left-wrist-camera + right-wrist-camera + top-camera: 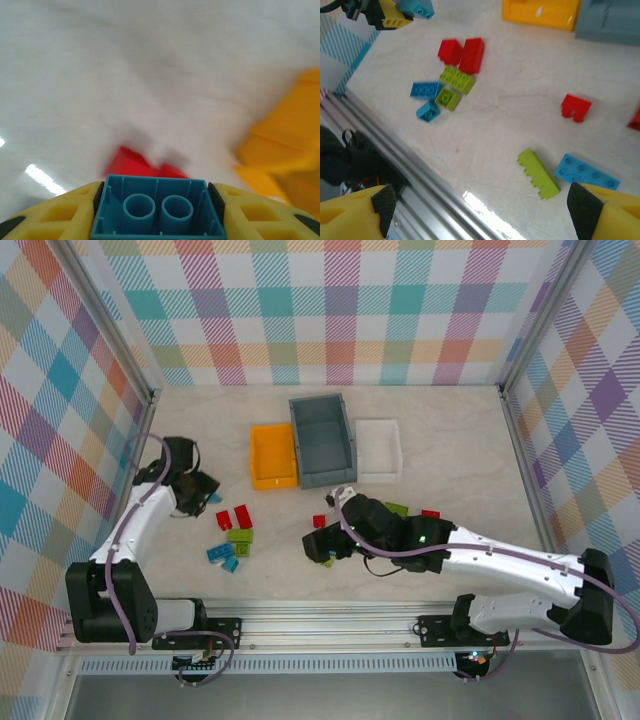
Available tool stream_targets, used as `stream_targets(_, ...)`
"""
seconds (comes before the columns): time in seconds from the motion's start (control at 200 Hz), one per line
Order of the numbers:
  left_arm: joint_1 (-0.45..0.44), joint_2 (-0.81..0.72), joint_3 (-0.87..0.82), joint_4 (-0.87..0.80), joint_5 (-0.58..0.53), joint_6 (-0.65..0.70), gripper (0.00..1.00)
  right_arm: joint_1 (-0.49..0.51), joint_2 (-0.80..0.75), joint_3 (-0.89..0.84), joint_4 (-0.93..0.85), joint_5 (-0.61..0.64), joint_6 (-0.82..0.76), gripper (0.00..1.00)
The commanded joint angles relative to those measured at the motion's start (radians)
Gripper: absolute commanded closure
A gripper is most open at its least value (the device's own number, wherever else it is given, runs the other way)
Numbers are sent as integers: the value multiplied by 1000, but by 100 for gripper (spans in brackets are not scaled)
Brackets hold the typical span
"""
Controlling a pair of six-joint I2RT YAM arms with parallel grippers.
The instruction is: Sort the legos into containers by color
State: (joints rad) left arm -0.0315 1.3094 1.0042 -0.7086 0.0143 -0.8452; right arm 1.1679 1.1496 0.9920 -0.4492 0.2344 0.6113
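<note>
Here, pale marbled tabletop point(450, 440), legos point(243, 516) scattered; pastel plaid walls point(330, 310) around.

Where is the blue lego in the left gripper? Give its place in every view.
Top external: blue lego at the left gripper's tip, left of the orange-yellow bin.
Left wrist: the lego bottom centre, in the gripper.
Right wrist: the lego at the top left corner.
Shared landmark: the orange-yellow bin.

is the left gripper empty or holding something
Holding. The left gripper is shut on a blue brick, which sits hollow side toward the wrist camera, clamped between the yellow fingers.
</note>
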Motion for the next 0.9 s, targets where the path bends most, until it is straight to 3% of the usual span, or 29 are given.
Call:
stream_targets(0.0,-131,75,150,-29,-44,11,61,-36,-44,39,23,105,21,10)
stream_targets(0.165,-267,307,374,-34,-113,33,61,-73,-57,72,16,168,53,11)
stream_targets(0.47,-300,656,655,-67,-115,52,58,-129,-113,40,-27,199,105,11)
stream_targets(0.72,-318,683,674,-75,-110,53,36,-240,-161,-4,-180,215,229,11)
stream_targets(0.895,-331,614,666,-86,-125,59,33,-315,-175,4,-284,210,254,11)
